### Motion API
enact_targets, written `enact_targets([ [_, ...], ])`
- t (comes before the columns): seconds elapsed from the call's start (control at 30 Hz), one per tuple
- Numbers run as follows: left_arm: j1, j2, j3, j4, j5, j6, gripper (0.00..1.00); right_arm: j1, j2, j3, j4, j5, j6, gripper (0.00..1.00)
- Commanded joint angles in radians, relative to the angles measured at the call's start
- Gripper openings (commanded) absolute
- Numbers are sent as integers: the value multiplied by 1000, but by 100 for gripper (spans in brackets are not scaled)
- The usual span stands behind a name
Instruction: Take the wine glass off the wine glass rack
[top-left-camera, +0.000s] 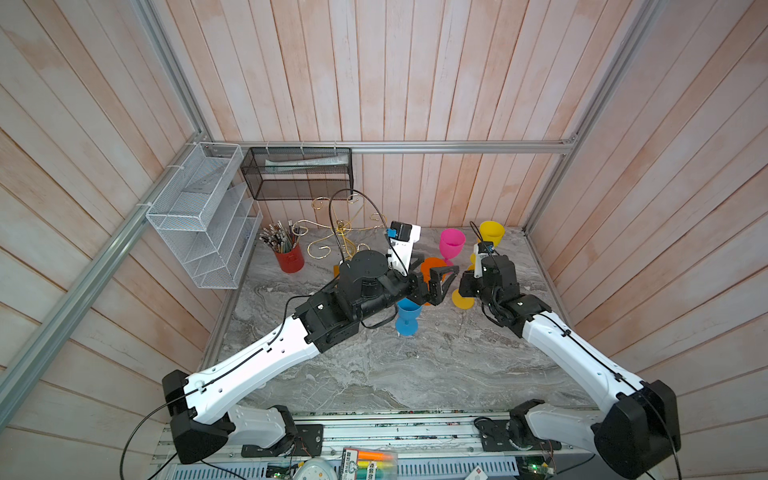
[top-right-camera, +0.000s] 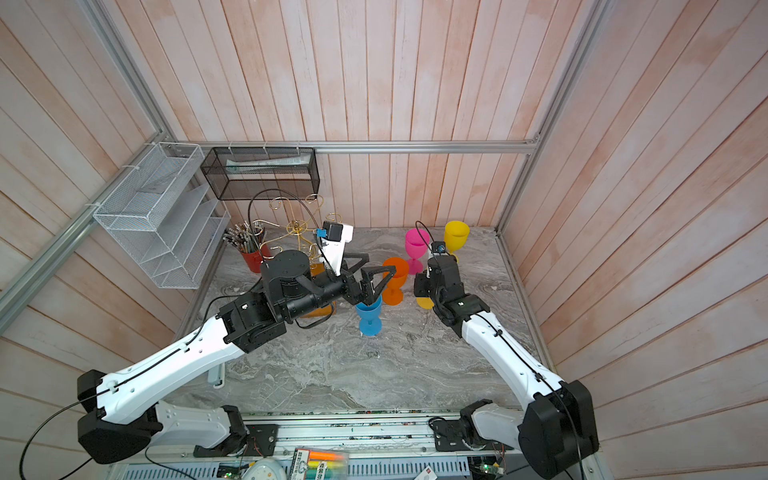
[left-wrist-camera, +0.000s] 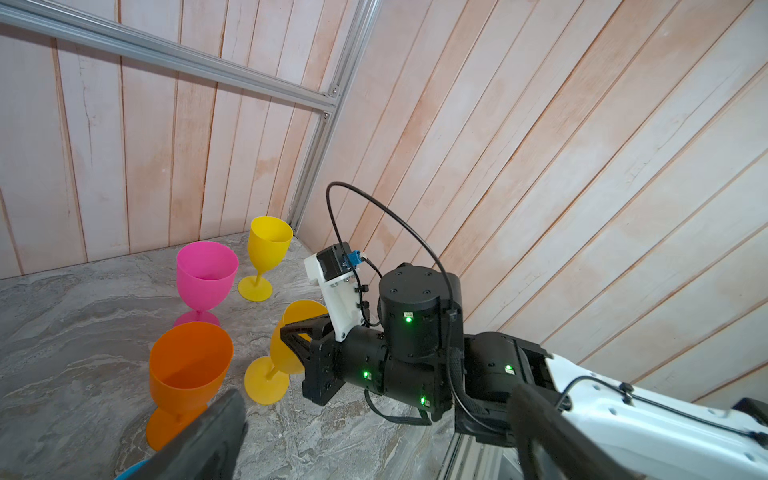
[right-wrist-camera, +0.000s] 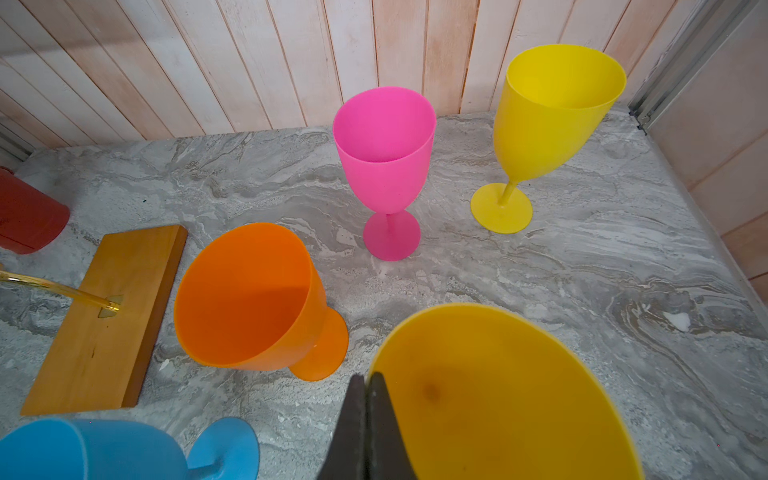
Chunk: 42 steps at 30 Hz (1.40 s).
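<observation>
Right now the amber wine glass (right-wrist-camera: 498, 395) is off the wine glass rack (top-left-camera: 341, 227). It stands on the marble table (right-wrist-camera: 582, 270), well to the right of the rack in both top views. Its long axis is tilted off vertical: foot on the marble, stem up, mouth open to the ceiling.

The right gripper (right-wrist-camera: 367, 380) has its two fingers pressed together, right at the rim of this glass (whether the thin wall is pinched between them, I cannot tell). The left gripper (top-left-camera: 442, 283) is spread wide and holds nothing. It hangs close by the orange glass (right-wrist-camera: 249, 299), which stands just beside the wooden base (right-wrist-camera: 104, 324) of the rack. From this base the gold post rises upright, and its curled arms spread outward.

Farther from the rack, toward the back wall, the pink glass (right-wrist-camera: 384, 145) and the yellow glass (right-wrist-camera: 552, 108) stand upright. The blue glass (top-left-camera: 407, 316) stands on the near side of the rack.
</observation>
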Motion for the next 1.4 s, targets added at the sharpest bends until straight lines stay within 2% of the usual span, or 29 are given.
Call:
enact_targets([
  [0.0, -4, 16, 34, -6, -9, 29, 100, -8, 8, -17, 50, -11, 11, 0],
  [0.27, -11, 32, 57, -17, -9, 44, 100, -8, 4, -10, 41, -24, 6, 0],
  [0.47, -13, 23, 55, -13, -32, 50, 100, -8, -22, 26, 14, -44, 2, 30],
  [0.6, -15, 19, 52, -12, -38, 53, 100, -8, -36, 44, 3, -47, 0, 38],
  [1.1, -29, 27, 69, -26, -51, 77, 100, -8, -56, 96, -35, -16, -12, 41],
  [1.2, -49, 29, 83, -45, -87, 117, 100, -10, -68, 92, -20, -7, -24, 49],
  [1.37, -102, 5, 118, -74, -190, 246, 100, -28, -119, 53, 36, 19, -52, 69],
])
